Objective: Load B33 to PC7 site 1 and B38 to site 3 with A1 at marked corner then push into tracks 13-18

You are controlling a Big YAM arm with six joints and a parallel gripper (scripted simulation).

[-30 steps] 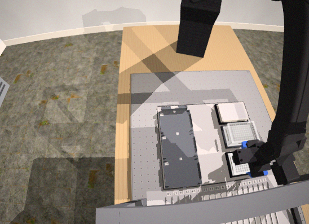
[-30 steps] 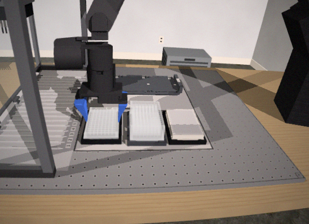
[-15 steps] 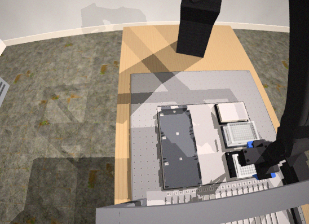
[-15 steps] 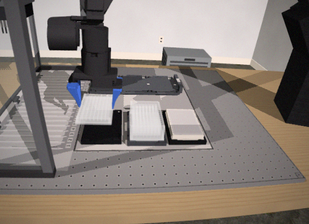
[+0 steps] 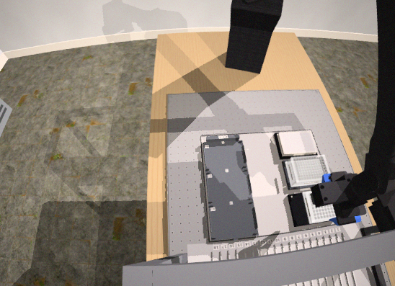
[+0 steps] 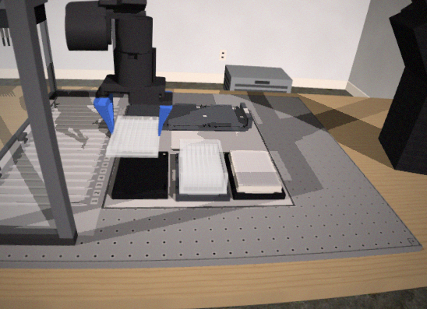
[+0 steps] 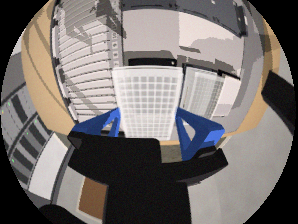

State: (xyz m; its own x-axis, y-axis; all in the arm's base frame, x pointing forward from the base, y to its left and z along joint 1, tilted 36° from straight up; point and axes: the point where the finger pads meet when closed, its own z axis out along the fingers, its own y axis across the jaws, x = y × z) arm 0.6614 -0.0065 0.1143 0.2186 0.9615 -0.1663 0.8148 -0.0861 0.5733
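End effector [image 6: 135, 118] is gripping the large-welled white plate [image 6: 133, 136] across its width, blue fingers [image 6: 104, 110] pressing on opposite side walls — the plate is hanging in the air above its black nest [image 6: 140, 177], slightly tilted, near the rail-side edge of the tabletop [image 6: 351, 268]. In the wrist view the plate [image 7: 152, 104] is sticking out ahead of the fingers, so the grip is sitting toward one end.

Judging by its look: thin moulded plastic, light, stiff but smooth-walled — likely to slip or pivot if swung quickly. Holding at the skirt, on the side walls, seems soundest; nearer mid-length would be steadier.

The long dark carrier [image 6: 208, 117] is lying unloaded toward the far edge. The clear deep block [image 6: 202, 165] and the other white plate [image 6: 255, 171] are sitting in their nests alongside.
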